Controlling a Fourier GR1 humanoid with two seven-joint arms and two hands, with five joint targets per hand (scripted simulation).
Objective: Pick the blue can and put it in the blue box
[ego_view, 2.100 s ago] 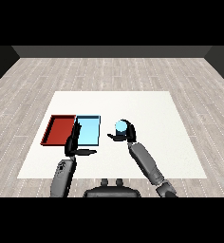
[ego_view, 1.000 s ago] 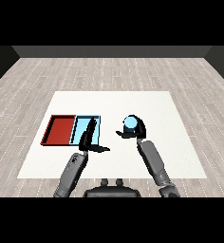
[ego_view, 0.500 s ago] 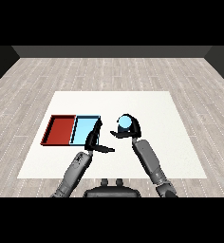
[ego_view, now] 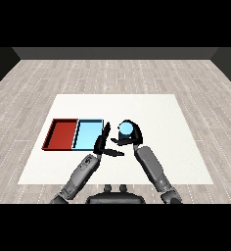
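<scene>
head view: the right hand [ego_view: 131,138] curls round the blue can [ego_view: 126,129], held upright above the table. the blue box [ego_view: 89,135] lies just to its left; the left hand [ego_view: 102,143], fingers straight and empty, hovers between them.

White table [ego_view: 151,110], pale wood-plank floor [ego_view: 115,73], dark wall [ego_view: 115,53] behind

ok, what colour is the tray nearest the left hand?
Light blue tray, beside the red tray; head view, the only one.
</scene>
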